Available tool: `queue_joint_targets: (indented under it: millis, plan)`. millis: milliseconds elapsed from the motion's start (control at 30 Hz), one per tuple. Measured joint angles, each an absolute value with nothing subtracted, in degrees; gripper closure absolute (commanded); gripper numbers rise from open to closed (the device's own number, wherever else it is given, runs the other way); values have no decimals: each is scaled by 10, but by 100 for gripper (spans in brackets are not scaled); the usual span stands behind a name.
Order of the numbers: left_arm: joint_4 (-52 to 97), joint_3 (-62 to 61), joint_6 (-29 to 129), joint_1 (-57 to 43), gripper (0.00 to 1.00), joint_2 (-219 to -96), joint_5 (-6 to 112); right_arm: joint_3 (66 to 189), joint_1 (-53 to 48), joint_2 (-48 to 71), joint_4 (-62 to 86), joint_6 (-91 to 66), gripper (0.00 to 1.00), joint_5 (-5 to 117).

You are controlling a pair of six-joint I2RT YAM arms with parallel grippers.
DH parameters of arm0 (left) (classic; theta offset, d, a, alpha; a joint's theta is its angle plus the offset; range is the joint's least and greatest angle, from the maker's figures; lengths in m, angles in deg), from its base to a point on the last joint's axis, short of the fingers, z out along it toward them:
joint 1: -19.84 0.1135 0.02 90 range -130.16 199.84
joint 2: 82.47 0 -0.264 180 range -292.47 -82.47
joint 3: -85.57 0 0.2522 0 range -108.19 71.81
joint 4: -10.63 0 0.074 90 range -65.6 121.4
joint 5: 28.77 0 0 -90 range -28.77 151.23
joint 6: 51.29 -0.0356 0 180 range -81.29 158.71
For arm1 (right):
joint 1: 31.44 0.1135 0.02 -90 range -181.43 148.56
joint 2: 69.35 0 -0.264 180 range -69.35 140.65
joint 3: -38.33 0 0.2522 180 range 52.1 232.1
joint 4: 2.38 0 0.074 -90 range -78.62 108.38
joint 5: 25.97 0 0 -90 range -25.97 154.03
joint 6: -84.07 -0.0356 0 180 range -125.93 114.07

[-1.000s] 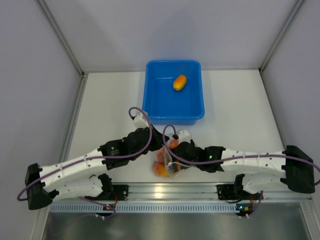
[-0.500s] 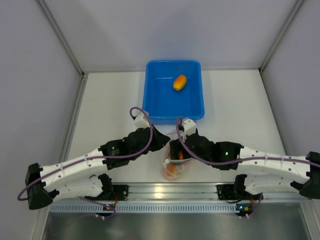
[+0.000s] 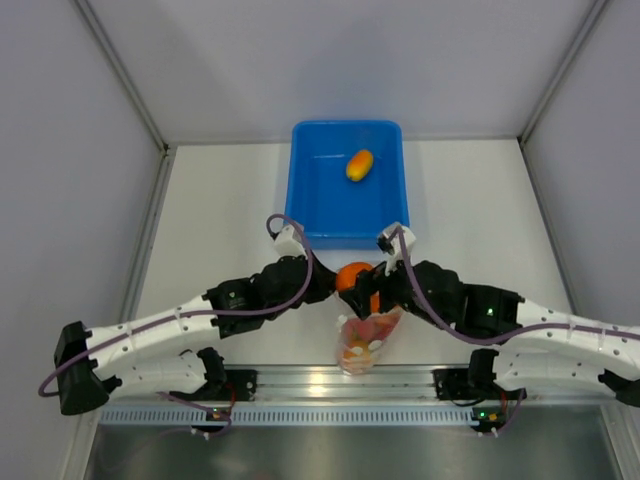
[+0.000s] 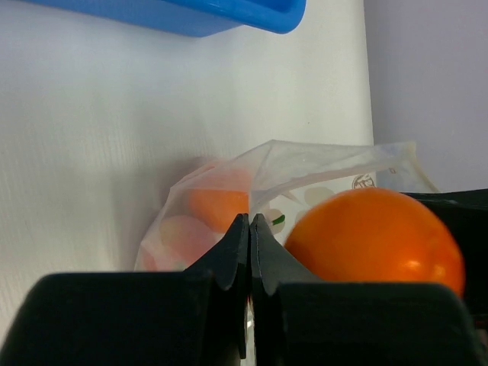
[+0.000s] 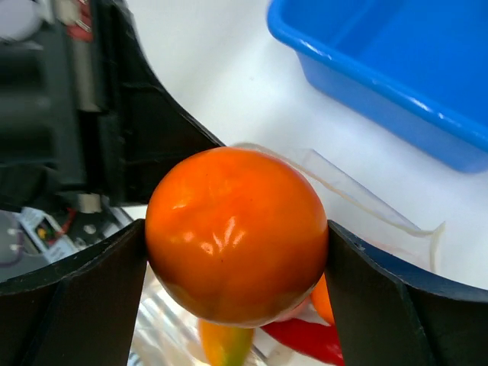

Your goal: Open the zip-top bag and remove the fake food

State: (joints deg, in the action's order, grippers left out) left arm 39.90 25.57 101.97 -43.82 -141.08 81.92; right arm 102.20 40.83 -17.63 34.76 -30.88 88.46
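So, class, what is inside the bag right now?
Through the clear bag show an orange piece, a pink one, a red one and a yellow-orange one. The orange fruit in the right gripper hides whatever lies beneath it.

No legible text; a round mark [image 4: 364, 181] on the zip-top bag [image 4: 320, 164] seems blurred

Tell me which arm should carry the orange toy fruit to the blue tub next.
Right. The right hand clamps the orange toy fruit, close to the blue tub. The left hand is shut on the zip-top bag at its edge, so it is busy.
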Motion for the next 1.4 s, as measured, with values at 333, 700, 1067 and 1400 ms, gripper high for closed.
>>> queue_joint_targets:
  millis: [333,700,1067,1400]
  plan:
    - [399,256,1025,-441,100,-1413,819,1023,408,-267,223,-260,52,912]
    - [399,270,1031,-444,100,-1379,833,1122,141,-97,225,-204,47,894]
    - [399,274,1009,-444,100,-1353,848,1194,3,182,231,-178,37,799]
    - [399,259,971,-444,100,-1383,833,1217,0,242,238,-179,1,763]
